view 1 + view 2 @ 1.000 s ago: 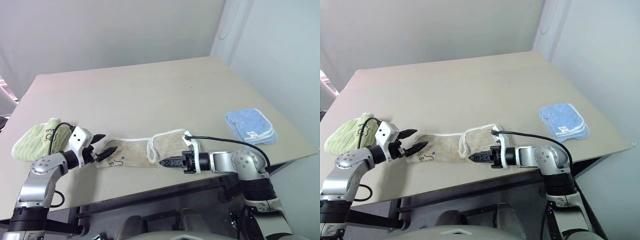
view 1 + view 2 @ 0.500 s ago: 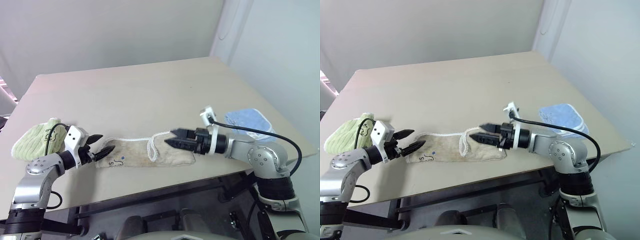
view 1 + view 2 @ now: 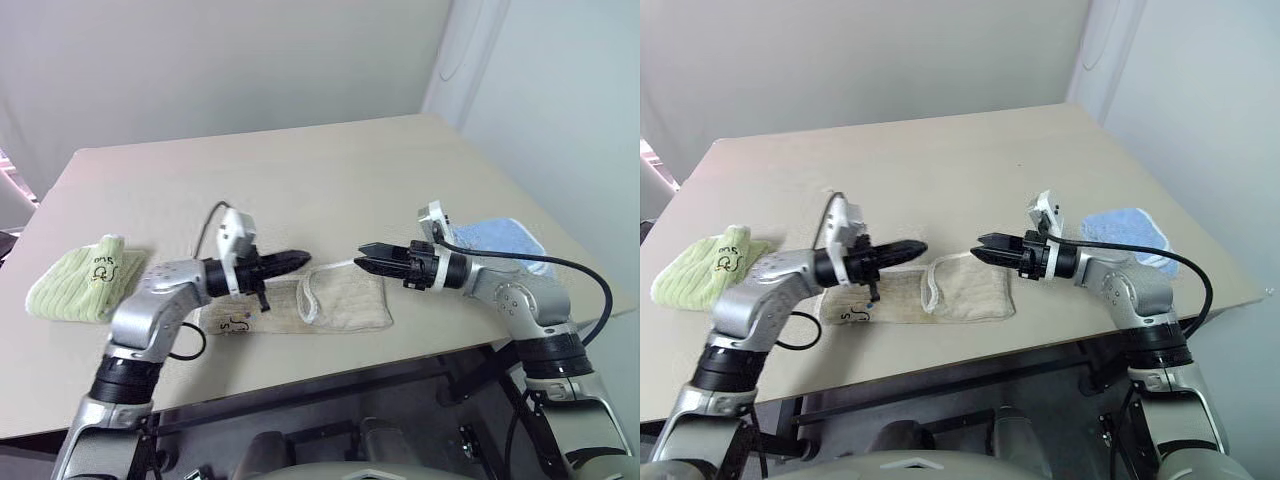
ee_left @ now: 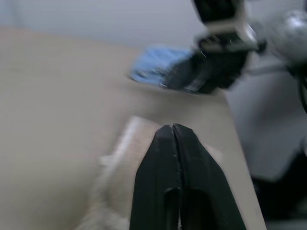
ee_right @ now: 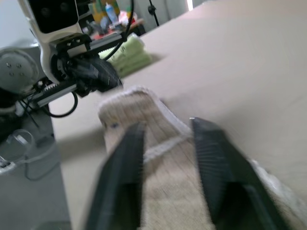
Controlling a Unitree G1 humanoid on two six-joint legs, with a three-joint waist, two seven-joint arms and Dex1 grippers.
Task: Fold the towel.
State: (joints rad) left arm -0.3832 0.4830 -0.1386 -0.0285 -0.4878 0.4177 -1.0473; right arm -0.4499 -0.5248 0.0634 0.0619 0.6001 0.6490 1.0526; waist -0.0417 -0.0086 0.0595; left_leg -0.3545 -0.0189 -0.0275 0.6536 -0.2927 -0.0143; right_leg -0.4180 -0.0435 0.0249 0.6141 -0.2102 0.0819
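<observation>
Head views: your beige towel (image 3: 315, 303) lies flat near the front edge of the counter (image 3: 300, 180), right part folded over with the white corded edging showing. Left end effector (image 3: 300, 257) hovers above the towel's middle, fingers pressed together, holding nothing. Right end effector (image 3: 367, 254) hangs level facing it from the other side, just above the towel's right part, fingers slightly apart, empty. Green folded towel (image 3: 80, 282) sits at the far left, blue folded towel (image 3: 505, 243) at the right.

Left wrist view: your fingers (image 4: 177, 177) are closed tight, towel (image 4: 120, 182) blurred beneath, right end effector ahead.

Right wrist view: fingers (image 5: 218, 167) stand apart over the towel (image 5: 158, 158), nothing between them.
</observation>
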